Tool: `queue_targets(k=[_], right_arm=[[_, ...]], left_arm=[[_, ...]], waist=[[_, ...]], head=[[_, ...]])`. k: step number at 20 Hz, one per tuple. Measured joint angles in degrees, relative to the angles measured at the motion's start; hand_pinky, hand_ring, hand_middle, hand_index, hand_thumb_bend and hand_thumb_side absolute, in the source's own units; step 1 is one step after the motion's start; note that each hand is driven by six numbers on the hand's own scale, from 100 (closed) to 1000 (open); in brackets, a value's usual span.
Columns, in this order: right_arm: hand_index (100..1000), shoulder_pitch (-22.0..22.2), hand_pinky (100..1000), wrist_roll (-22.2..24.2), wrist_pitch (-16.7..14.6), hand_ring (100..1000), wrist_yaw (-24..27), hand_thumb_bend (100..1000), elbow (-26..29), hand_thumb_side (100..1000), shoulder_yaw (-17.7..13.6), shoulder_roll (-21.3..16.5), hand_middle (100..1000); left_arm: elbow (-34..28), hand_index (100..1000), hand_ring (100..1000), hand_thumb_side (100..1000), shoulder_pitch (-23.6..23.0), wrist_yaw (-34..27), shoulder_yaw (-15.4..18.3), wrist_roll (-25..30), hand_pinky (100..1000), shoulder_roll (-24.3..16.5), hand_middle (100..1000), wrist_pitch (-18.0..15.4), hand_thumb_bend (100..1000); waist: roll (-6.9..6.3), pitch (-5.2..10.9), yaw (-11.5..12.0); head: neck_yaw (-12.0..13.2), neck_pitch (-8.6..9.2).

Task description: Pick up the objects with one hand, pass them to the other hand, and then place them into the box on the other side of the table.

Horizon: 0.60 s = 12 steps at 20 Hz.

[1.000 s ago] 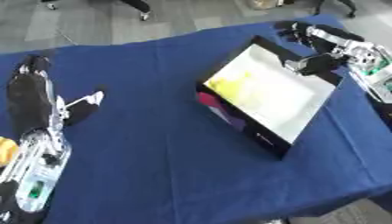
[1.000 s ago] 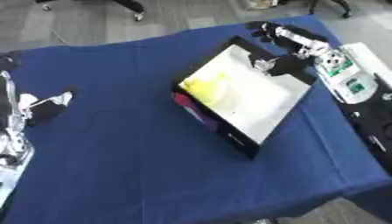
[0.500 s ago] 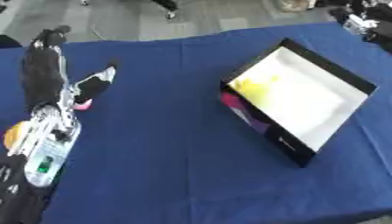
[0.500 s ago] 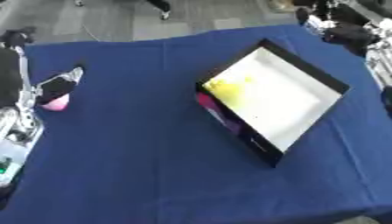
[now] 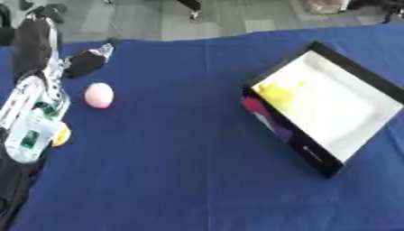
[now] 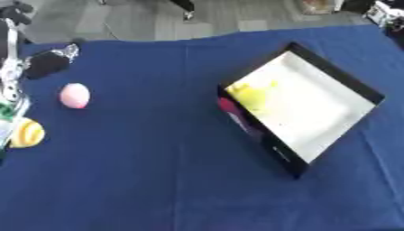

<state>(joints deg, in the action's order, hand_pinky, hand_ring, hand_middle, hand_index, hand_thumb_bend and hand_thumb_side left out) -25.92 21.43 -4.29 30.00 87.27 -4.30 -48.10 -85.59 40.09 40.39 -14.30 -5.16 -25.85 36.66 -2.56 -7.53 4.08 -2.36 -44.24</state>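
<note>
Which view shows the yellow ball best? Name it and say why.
The right eye view: the yellow ball lies nearly whole at the left edge. In the left eye view only a sliver shows beside the left arm.

From my seat I see a surface draped in deep blue cloth filling most of the frame. Along the top runs a strip of grey floor. A dark chair leg pokes in at top centre, and something tan sits at upper right.
</note>
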Motion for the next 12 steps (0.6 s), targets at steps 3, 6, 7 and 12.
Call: queue_targets(k=[3, 6, 7, 12], right_arm=[[1000, 0.3, 1000, -0.6, 0.3, 1000, 0.9, 100, 0.0, 417, -0.4, -0.4, 1000], [1000, 0.5, 1000, -1.1, 0.3, 1000, 1.5, 100, 0.1, 421, -0.7, -1.0, 1000], [1000, 0.7, 1000, -1.2, 0.3, 1000, 1.6, 100, 0.1, 425, -0.8, -1.2, 1000], [1000, 1.1, 1000, -1.6, 0.4, 1000, 1.6, 100, 0.1, 434, -1.0, -1.3, 1000]], left_arm=[[2.5, 862, 836, 528, 0.9, -2.9, 0.0, 3.0, 826, -2.5, 702, -0.5, 616], [4.9, 867, 846, 521, 1.5, -6.1, 0.3, 6.2, 835, -4.7, 715, -0.7, 648], [5.7, 867, 848, 519, 1.7, -7.2, 0.3, 7.3, 836, -5.5, 717, -0.9, 659], [8.9, 868, 860, 529, 2.2, -12.5, -0.5, 12.6, 848, -9.0, 726, -2.3, 705]], waist=[[0.0, 0.0, 0.0], [0.0, 0.0, -0.1], [0.0, 0.0, -0.1], [-0.19, 0.0, -0.2]], head=[[0.9, 0.0], [1.8, 0.0], [2.0, 0.0], [2.6, 0.0]])
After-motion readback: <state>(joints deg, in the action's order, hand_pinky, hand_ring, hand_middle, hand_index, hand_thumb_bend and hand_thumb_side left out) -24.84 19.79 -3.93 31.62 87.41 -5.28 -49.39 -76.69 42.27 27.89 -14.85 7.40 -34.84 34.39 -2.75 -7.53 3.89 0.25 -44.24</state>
